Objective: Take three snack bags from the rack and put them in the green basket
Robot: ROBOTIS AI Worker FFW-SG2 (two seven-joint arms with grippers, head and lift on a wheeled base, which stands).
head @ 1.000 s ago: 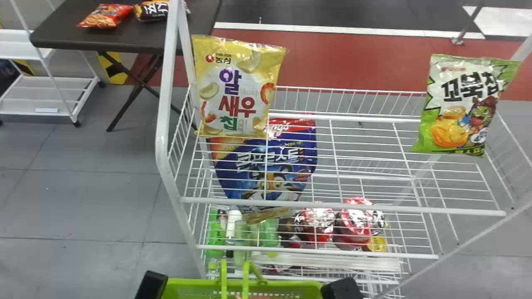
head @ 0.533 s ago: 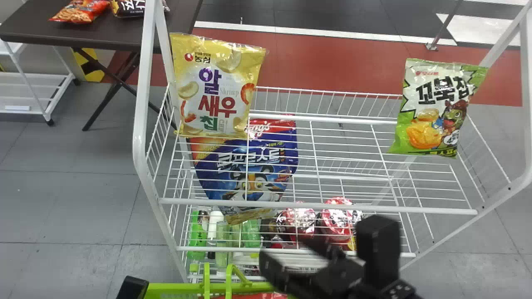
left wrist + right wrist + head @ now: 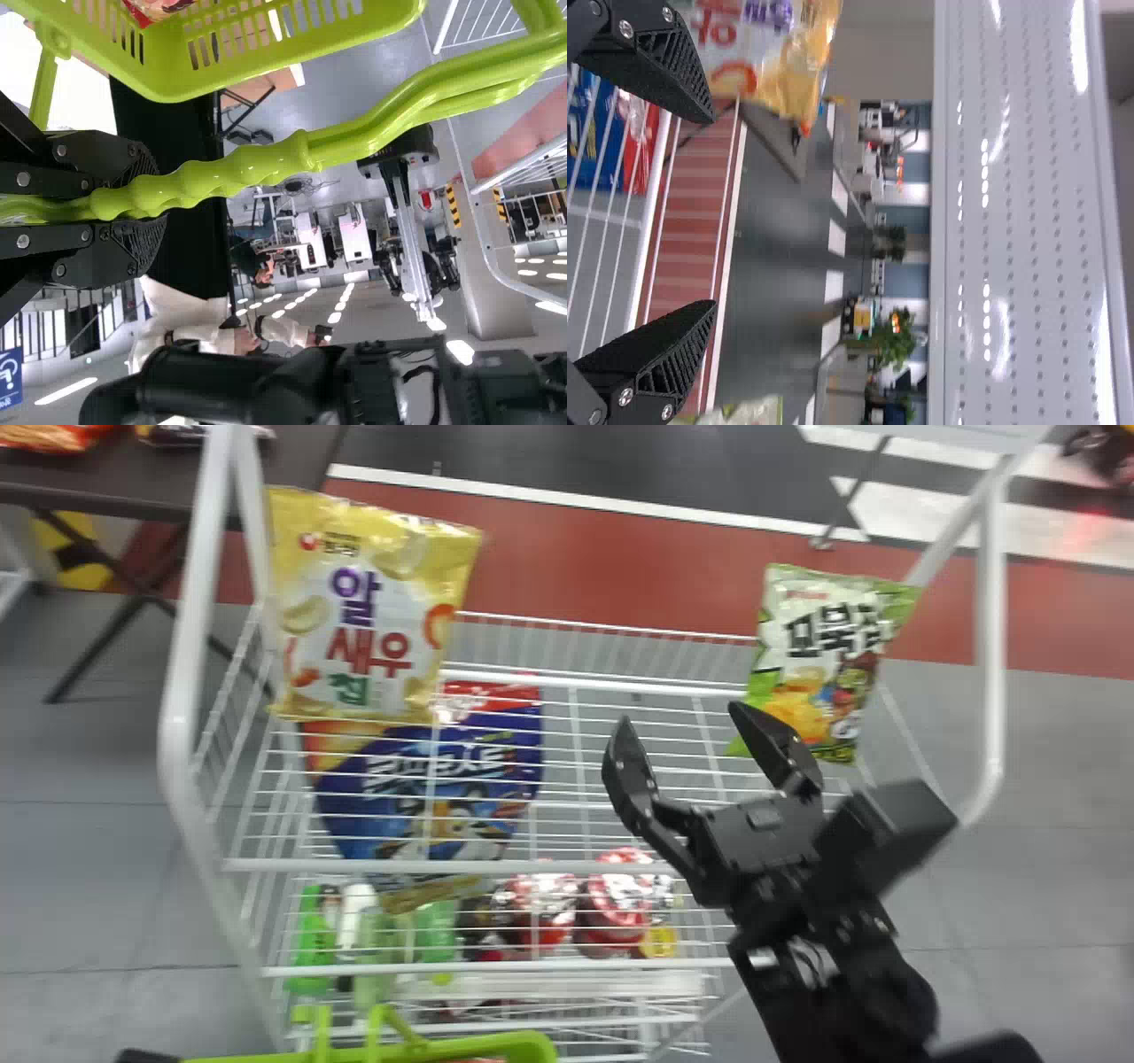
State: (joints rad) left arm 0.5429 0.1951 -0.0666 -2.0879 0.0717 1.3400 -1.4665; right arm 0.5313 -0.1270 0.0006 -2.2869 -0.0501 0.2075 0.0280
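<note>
My right gripper (image 3: 680,717) stands open over the rack's (image 3: 496,866) upper shelf, just left of the green snack bag (image 3: 811,624). A yellow snack bag (image 3: 368,607) hangs upright at the left. In the right wrist view, nothing is between the fingertips of my right gripper (image 3: 710,212); the yellow bag (image 3: 793,62) and the green bag's edge (image 3: 757,412) lie beyond. My left gripper (image 3: 146,1056) is at the bottom left, by the green basket (image 3: 523,1045). In the left wrist view, my left gripper (image 3: 146,208) is shut on the basket's handle (image 3: 239,177); something red (image 3: 151,9) lies inside the basket.
A blue bag (image 3: 425,788) is below the yellow one. Bottles (image 3: 310,939) and red-lidded cups (image 3: 611,903) stand on a lower shelf. White posts (image 3: 990,655) frame both sides of the rack. A dark table (image 3: 301,460) with more bags is behind left.
My right gripper has risen from the bottom edge to above the upper shelf, its fingers now spread. The rack and basket have shifted left in the head view.
</note>
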